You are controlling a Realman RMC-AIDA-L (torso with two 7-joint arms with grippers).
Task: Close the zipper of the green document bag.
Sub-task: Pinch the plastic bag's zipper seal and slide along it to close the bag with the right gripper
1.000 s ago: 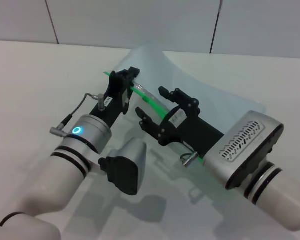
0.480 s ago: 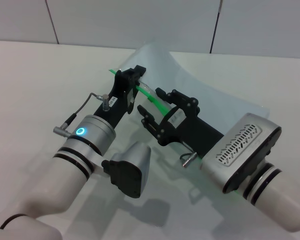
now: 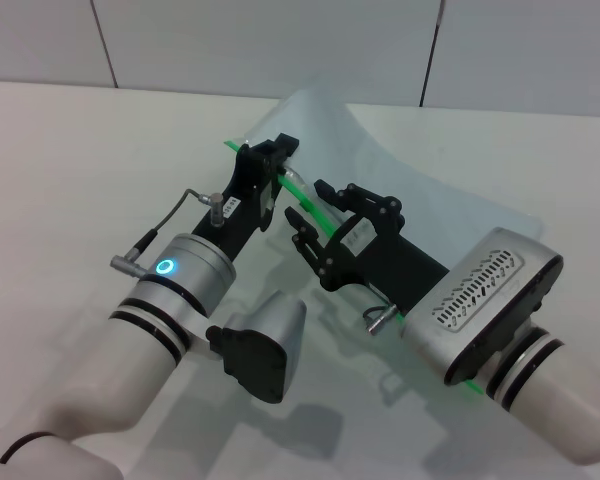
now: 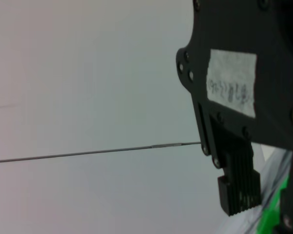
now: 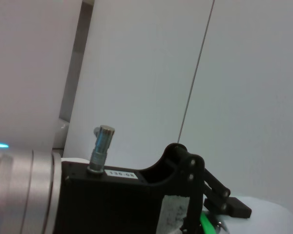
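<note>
The green document bag (image 3: 410, 175) is a translucent pouch that curls up off the white table in the head view. Its zipper (image 3: 305, 196) is a bright green strip along the near edge, running from the far left corner down under my right arm. My left gripper (image 3: 271, 166) is shut on the zipper near its far end. The left wrist view shows one of its fingers (image 4: 238, 191) beside the green zipper (image 4: 269, 220). My right gripper (image 3: 311, 214) stands open, with the green strip passing between its fingers just to the right of the left gripper.
The white table (image 3: 70, 150) runs out to the left and to the far right. A grey panelled wall (image 3: 280, 40) stands behind it. In the right wrist view the left arm's black gripper (image 5: 195, 195) fills the lower part.
My left gripper has slid a little to the right and carried the green strip along with it, closing in on the right gripper. The bag's curled corner has shifted with it.
</note>
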